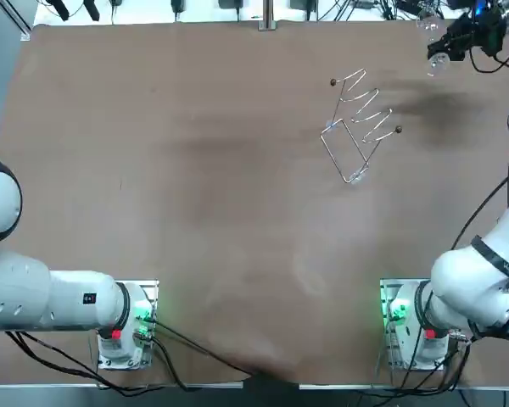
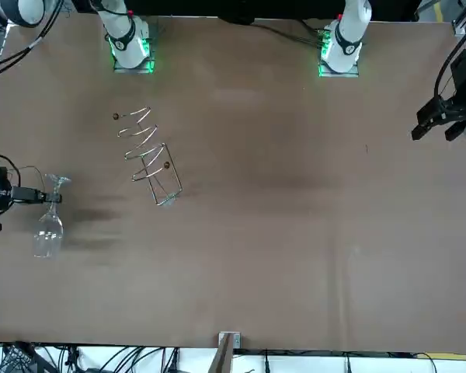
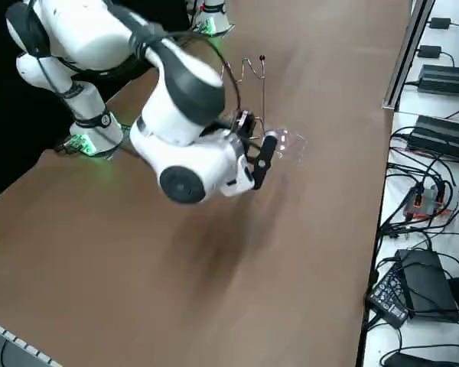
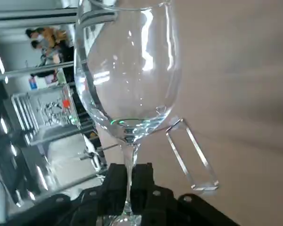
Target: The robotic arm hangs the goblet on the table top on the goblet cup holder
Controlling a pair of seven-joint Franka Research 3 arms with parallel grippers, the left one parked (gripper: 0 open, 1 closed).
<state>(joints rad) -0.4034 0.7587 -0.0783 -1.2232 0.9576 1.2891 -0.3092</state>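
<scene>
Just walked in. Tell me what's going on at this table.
The right hand is shut on the stem of a clear goblet and holds it above the table, near its far right corner as the robot sees it. The wire goblet holder stands on the table apart from the goblet, with nothing hung on it. The glass is picked up; hanging is not yet done.

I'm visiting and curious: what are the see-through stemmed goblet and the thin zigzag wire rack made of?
The clear stemmed goblet, gripped by its stem in the right gripper near the far right corner of the table, looks like smooth glass: transparent, with bright reflections. The zigzag wire rack seems thin shiny metal, perhaps steel, with small dark ball tips.
</scene>
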